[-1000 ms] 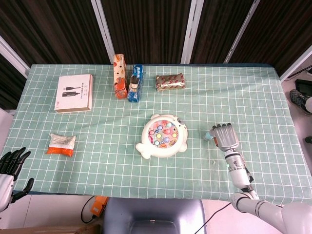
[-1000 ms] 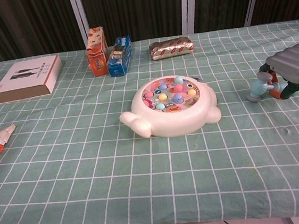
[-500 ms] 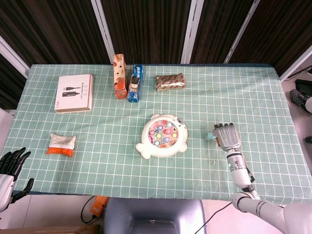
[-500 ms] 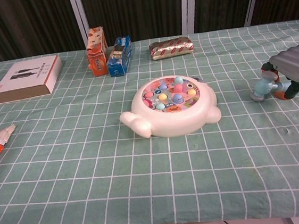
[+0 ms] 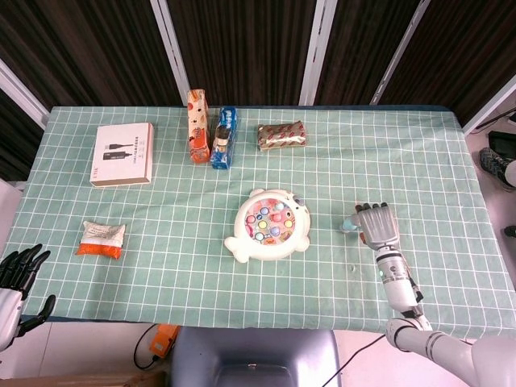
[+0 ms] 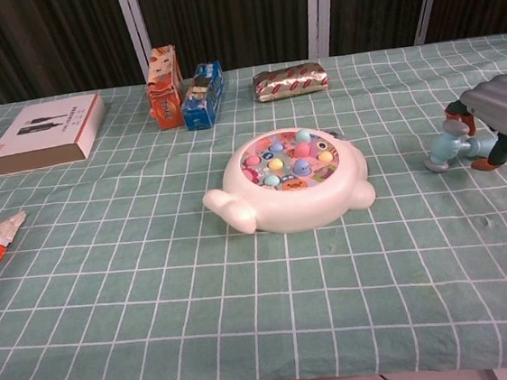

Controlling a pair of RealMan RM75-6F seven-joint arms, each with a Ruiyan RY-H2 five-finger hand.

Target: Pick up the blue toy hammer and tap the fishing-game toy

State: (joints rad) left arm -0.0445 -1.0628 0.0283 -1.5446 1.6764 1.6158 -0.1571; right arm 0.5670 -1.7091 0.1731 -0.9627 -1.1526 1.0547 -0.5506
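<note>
Blue toy hammer (image 6: 442,149) under the right hand's (image 6: 502,108) curled fingers in chest view, grip uncertain; left hand (image 5: 18,268) open, head view only.

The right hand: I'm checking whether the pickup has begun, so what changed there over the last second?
The right hand slid slightly to the robot's right over the blue toy hammer, which shifted with it on the cloth. Whether the hand grips it cannot be told. The fishing-game toy, left hand and snack packs stayed put.

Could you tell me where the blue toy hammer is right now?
In the chest view the blue toy hammer lies at the table's right side, under the right hand, right of the fishing-game toy.
</note>
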